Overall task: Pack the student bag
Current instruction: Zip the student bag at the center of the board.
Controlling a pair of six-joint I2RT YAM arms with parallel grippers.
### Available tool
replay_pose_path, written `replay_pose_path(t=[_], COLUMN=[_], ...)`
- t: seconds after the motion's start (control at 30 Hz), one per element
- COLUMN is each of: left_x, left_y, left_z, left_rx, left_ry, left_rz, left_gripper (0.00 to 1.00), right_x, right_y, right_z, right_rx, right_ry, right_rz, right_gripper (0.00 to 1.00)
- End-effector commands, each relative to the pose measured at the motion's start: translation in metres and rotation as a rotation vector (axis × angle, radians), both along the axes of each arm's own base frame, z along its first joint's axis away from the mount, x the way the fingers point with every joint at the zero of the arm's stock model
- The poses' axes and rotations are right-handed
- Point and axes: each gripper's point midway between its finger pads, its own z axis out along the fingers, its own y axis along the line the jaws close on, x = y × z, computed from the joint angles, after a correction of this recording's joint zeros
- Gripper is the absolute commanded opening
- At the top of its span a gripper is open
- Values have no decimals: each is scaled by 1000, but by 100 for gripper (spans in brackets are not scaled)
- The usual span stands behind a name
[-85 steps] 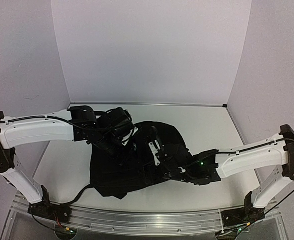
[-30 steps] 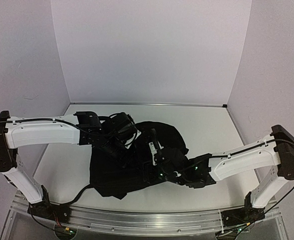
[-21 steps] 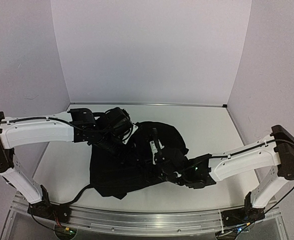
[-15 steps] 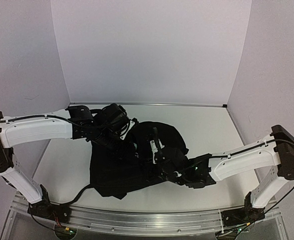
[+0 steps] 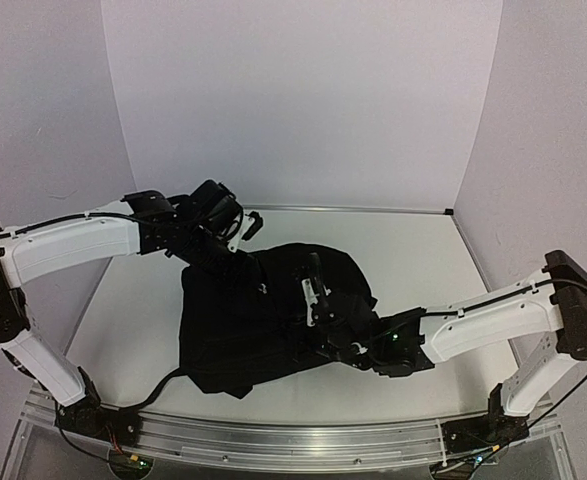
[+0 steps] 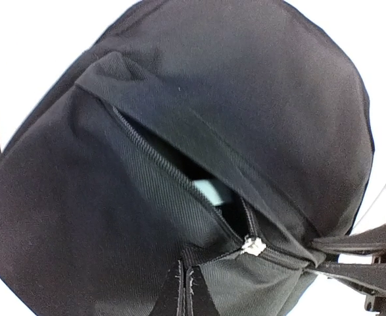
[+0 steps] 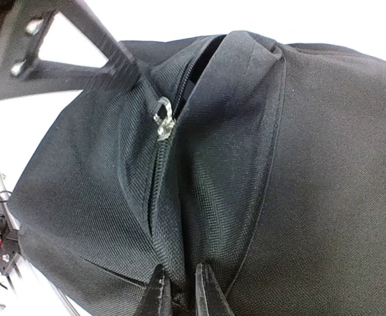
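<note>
Both pincers [image 6: 185, 291] [image 7: 179, 289] low, pinching student bag [image 5: 233, 335].

No text, label, brand, number or sign could be read on the student bag [image 6: 245, 99] or anywhere else in the three views.
</note>
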Motion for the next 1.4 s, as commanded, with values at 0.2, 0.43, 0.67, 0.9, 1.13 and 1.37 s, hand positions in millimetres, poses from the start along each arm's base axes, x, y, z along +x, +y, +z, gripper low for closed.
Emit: replay_pose_path(t=[0.2, 0.43, 0.67, 0.9, 1.13, 1.37], left_x=[80, 100, 128, 158, 180, 178], left_y=[29, 29, 32, 40, 46, 40], left_z=[8, 2, 1, -15, -30, -28], left_rx=[-18, -69, -123, -128, -147, -185], left_ry=[-39, -18, -8, 25, 42, 55], left_rz=[153, 169, 193, 238, 267, 222], left_gripper=[0, 0, 0, 0, 0, 0], right_x=[-10, -10, -10, -10, -11, -10], right_y=[-11, -13, -15, -18, -19, -19], right_z=[8, 7, 6, 12, 14, 20], right_rx=[4, 2, -1, 8, 14, 31], right_ry=[11, 11, 10, 0, -1, -1], right_rz=[8, 3, 1, -7, -4, -13], right_gripper=[7, 6, 6, 6, 5, 5])
